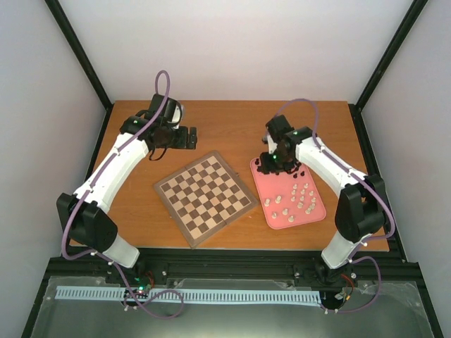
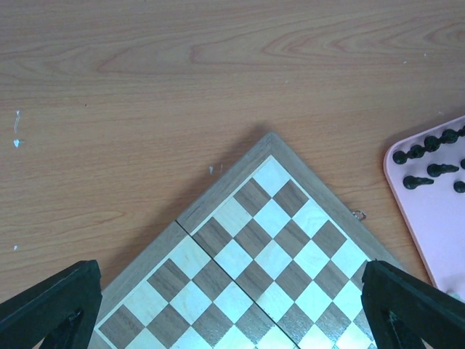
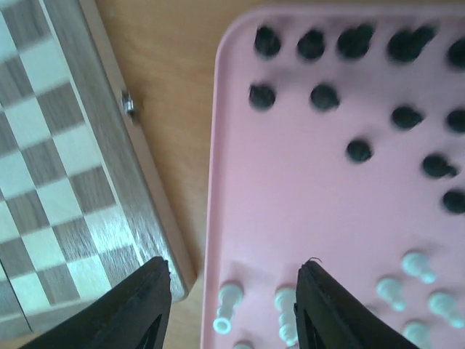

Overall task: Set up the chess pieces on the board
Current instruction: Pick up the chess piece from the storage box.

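Observation:
The board (image 1: 204, 198) lies turned like a diamond in the middle of the table, with no pieces on it. The chess pieces sit on a pink tray (image 1: 315, 211): white ones (image 1: 297, 198) toward the front, black ones (image 1: 290, 171) at the back. My right gripper (image 1: 270, 165) hangs open over the tray's left edge. In the right wrist view (image 3: 232, 309) two white pieces (image 3: 228, 304) lie between its fingers (image 3: 138, 309), with black pieces (image 3: 323, 96) beyond. My left gripper (image 1: 186, 137) is open and empty over the board's far corner (image 2: 270, 174), fingers (image 2: 51, 309) wide apart.
The wooden table (image 1: 232, 123) lies bare behind the board. The board's metal clasp (image 3: 128, 103) faces the tray across a narrow gap. The tray's edge with black pieces (image 2: 429, 156) shows at the right of the left wrist view. Black frame posts stand at the table's sides.

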You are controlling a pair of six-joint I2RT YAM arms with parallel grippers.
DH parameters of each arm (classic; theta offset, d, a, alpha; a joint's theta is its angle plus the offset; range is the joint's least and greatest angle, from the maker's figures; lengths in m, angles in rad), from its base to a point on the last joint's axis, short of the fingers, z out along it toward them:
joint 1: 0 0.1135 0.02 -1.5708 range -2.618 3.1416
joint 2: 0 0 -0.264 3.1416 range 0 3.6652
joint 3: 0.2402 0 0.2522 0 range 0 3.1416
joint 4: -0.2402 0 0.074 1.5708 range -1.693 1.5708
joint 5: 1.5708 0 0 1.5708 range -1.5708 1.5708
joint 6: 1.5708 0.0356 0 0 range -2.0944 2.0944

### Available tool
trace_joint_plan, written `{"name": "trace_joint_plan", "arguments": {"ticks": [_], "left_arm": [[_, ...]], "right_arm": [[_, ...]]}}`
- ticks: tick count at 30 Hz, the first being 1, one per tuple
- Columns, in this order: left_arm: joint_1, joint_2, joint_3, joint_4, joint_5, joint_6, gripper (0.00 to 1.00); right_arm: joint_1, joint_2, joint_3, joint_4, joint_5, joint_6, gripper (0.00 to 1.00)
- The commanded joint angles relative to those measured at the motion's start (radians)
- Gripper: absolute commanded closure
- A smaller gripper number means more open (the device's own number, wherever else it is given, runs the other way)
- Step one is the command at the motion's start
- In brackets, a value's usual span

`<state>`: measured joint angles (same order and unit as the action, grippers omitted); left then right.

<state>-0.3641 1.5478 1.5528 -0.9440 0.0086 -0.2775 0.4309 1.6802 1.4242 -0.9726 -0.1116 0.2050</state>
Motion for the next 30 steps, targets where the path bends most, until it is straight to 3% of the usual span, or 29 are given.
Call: {"name": "trace_joint_plan", "arguments": {"ticks": [1,12,30], "left_arm": [[0.001,-0.034,-0.018,-0.007,0.009,0.019,0.00],[0.001,-0.009,-0.020,-0.005,0.030,0.012,0.00],[0.002,0.014,-0.020,-0.010,0.031,0.011,0.00]], "right_arm": [[0.055,-0.042,-0.082,-0.031,-0.038,0.003,0.51],[0.124,-0.052,-0.203,-0.028,-0.067,0.079,0.50],[0.124,0.042,-0.195,-0.046,-0.019,0.078,0.51]]}}
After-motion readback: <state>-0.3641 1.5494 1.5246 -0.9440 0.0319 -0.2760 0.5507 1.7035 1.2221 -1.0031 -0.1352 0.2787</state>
